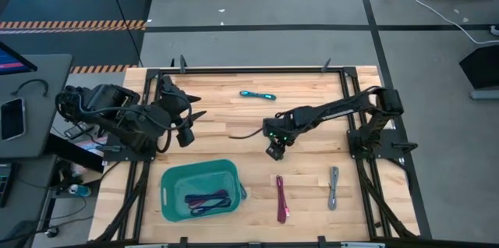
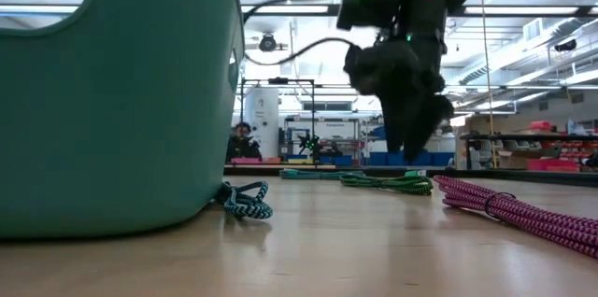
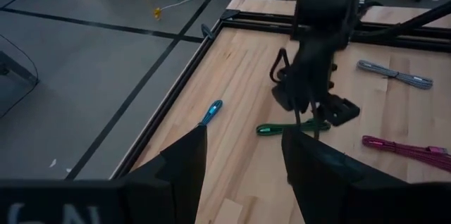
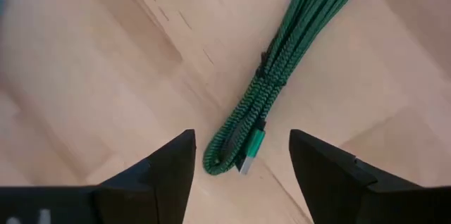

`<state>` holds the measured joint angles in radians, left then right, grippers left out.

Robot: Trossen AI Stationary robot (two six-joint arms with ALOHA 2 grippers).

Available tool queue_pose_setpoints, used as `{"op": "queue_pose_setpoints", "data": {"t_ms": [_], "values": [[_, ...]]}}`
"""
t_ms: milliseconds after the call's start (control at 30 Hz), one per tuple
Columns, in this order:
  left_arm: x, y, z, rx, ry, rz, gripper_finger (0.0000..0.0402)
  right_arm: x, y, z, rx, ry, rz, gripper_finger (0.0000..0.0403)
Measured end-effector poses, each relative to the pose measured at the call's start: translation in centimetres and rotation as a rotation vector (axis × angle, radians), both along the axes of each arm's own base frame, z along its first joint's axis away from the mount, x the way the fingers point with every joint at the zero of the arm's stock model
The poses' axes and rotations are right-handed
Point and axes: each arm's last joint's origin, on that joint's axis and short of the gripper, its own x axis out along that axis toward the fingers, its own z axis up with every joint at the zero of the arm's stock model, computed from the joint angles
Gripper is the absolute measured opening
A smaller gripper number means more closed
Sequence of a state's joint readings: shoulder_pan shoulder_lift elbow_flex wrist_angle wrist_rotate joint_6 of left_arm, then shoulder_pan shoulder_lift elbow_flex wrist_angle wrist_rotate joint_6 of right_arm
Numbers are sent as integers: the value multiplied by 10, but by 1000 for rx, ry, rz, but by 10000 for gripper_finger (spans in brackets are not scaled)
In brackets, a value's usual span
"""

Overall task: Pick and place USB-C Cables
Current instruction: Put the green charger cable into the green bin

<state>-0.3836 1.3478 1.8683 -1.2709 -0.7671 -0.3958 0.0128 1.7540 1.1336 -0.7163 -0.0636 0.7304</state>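
Observation:
A green braided cable bundle lies flat on the wooden table, its plug end between my right gripper's fingers. My right gripper is open and points down just above it near the table's middle; in the low view its fingertips hang above the green cable. My left gripper waits open at the table's left side. Loose on the table are a cyan cable, a magenta cable and a grey cable. Purple and blue cables are in the teal basket.
The teal basket stands near the table's near edge, left of centre, with a teal-black cable on the table beside it. A black frame borders the table. Bare wood lies between the basket and the right gripper.

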Motion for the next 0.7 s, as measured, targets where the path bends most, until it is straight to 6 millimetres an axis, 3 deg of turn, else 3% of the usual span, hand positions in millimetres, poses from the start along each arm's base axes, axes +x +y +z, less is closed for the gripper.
{"op": "queue_pose_setpoints", "data": {"t_ms": [233, 433, 567, 700], "values": [[0, 0, 0, 0, 0, 0, 190, 6, 0, -28, 5, 84, 1, 241], [0, 0, 0, 0, 1, 0, 190, 9, 0, -39, 7, 114, -17, 219], [0, 0, 0, 2, 6, 0, 190, 8, 0, -39, 4, 126, -27, 154], [0, 0, 0, 2, 6, 0, 190, 5, -4, -35, 5, 128, -36, 44]]}}
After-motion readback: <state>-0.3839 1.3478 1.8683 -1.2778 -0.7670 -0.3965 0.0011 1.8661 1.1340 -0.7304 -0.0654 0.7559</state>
